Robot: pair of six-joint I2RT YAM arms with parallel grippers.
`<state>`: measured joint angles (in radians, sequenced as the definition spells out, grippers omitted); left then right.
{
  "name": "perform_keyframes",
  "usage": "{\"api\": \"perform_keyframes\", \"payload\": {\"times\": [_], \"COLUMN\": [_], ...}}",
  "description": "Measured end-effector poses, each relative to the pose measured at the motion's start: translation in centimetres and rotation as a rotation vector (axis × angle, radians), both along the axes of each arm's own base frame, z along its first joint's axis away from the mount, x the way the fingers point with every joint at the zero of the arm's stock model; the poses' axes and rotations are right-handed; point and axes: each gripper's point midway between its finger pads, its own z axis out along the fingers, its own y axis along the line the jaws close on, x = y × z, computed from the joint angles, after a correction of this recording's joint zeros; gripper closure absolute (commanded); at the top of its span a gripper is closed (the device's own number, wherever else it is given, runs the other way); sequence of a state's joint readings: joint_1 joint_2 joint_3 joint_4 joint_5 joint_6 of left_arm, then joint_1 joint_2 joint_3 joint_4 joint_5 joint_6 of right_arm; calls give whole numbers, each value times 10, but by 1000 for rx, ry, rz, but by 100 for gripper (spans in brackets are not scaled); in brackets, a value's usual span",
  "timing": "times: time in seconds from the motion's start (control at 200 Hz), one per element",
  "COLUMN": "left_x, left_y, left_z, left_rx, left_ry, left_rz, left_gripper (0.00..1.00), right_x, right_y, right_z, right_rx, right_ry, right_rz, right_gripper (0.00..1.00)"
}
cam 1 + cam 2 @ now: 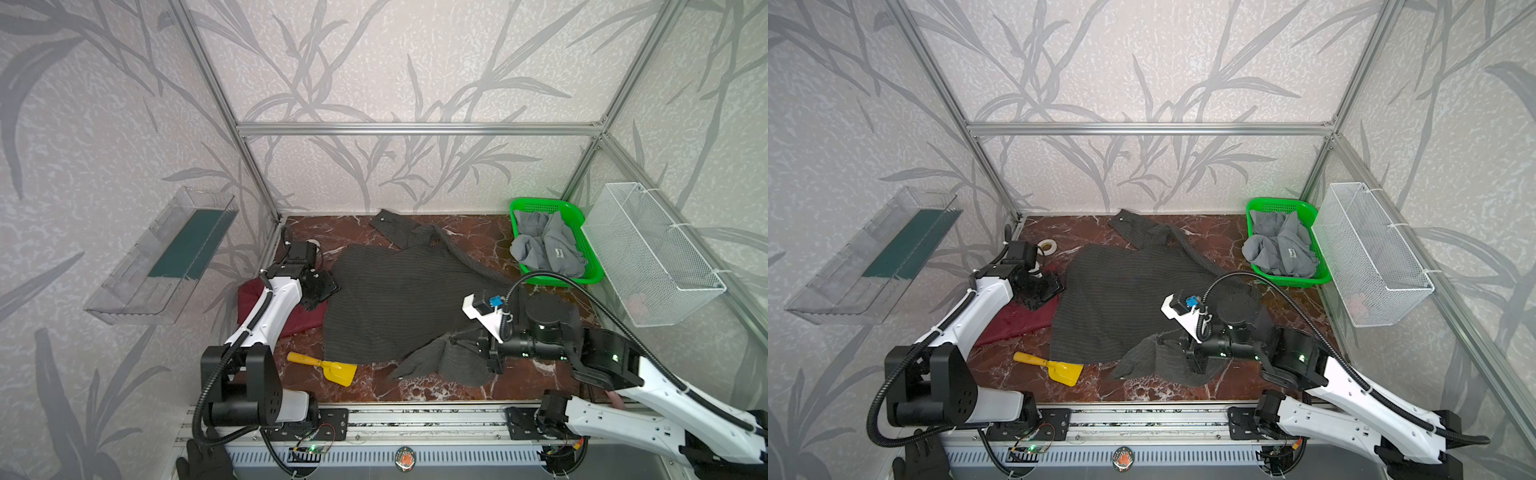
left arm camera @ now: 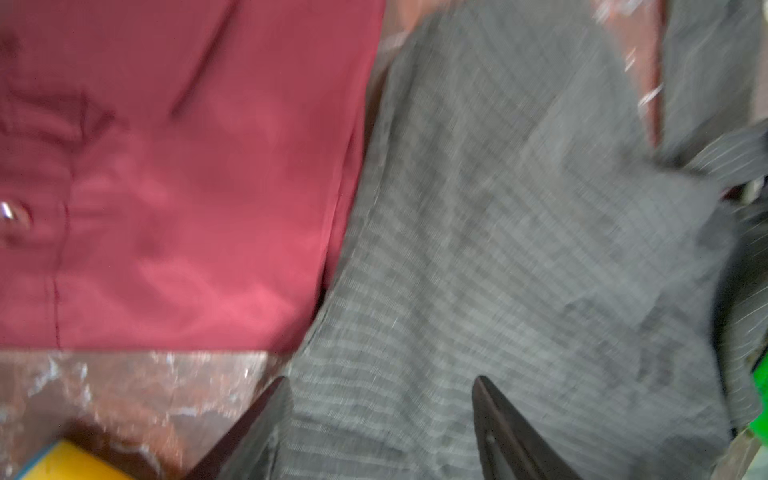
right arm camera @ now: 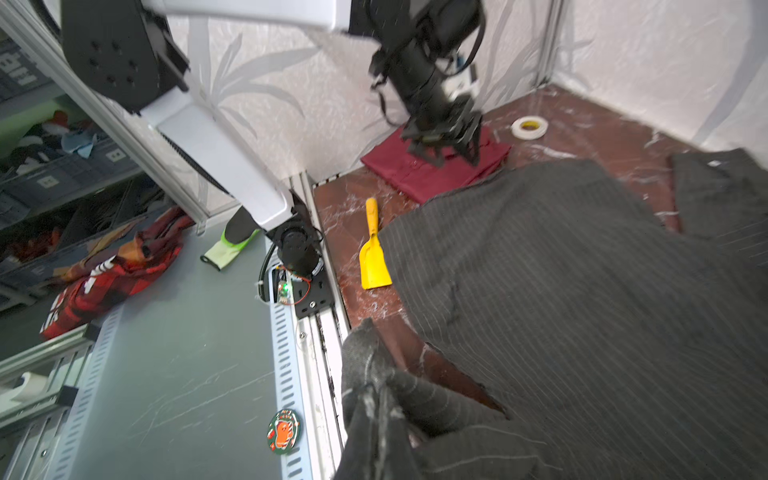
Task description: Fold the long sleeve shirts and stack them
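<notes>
As is seen in both top views, a red-brown marbled tabletop (image 1: 457, 390) is enclosed by walls papered with grey leaf patterns and framed in aluminium bars (image 1: 415, 129). A clear tray (image 1: 162, 257) is mounted on the left wall and a white wire basket (image 1: 652, 253) on the right one. A green basket (image 1: 536, 205) is set in the far right corner, a roll of tape (image 1: 1047, 246) near the far left, and a yellow scoop (image 1: 328, 368) near the front edge.

A round green badge (image 3: 283, 431) with an orange figure is seen on the front ledge; its lettering is too small to be read. A small white label (image 1: 559, 250) is seen on the light grey shirt (image 1: 544, 245), its print not legible.

That shirt is left crumpled in the green basket. The charcoal pinstriped shirt (image 1: 399, 299) is spread rumpled across the middle of the table, one sleeve stretched toward the back wall. The maroon shirt (image 1: 303, 320) is laid folded at the left, just beside the charcoal one.

The left gripper (image 1: 320, 295) is held over their meeting edges, jaws parted, with nothing between them. The right gripper (image 1: 467, 344) is clamped on a bunched sleeve of the charcoal shirt near the front right.
</notes>
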<state>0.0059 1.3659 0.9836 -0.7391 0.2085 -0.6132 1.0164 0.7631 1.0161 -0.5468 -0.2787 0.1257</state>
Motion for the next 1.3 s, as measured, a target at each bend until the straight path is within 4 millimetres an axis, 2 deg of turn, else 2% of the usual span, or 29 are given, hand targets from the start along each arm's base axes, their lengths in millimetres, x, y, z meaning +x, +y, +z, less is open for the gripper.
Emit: {"api": "perform_keyframes", "payload": {"times": [0.07, 0.19, 0.415, 0.595, 0.845, 1.025, 1.3], "left_x": [-19, -44, -70, -95, -103, -117, -119], "left_y": [-6, -18, -23, -19, -18, -15, -10], "left_z": [-9, -14, 2, -15, -24, -37, -30], "left_rx": [-7, -1, 36, 40, 28, 22, 38], "left_ry": [39, 76, 33, 81, 114, 145, 93], "left_rz": [-10, -44, -60, -11, 33, 75, 124], "left_gripper": [30, 29, 29, 29, 32, 36, 38], "right_x": [2, 6, 11, 11, 9, 8, 7], "right_y": [-7, -10, -15, -18, -21, -23, -23], "right_z": [8, 8, 10, 13, 16, 18, 18], "right_rx": [24, 24, 25, 34, 48, 56, 56], "right_ry": [-17, -20, -36, -42, -42, -45, -41], "right_rz": [-22, -52, -92, -102, -105, -104, -101], "right_gripper": [100, 100, 100, 100, 100, 100, 100]}}
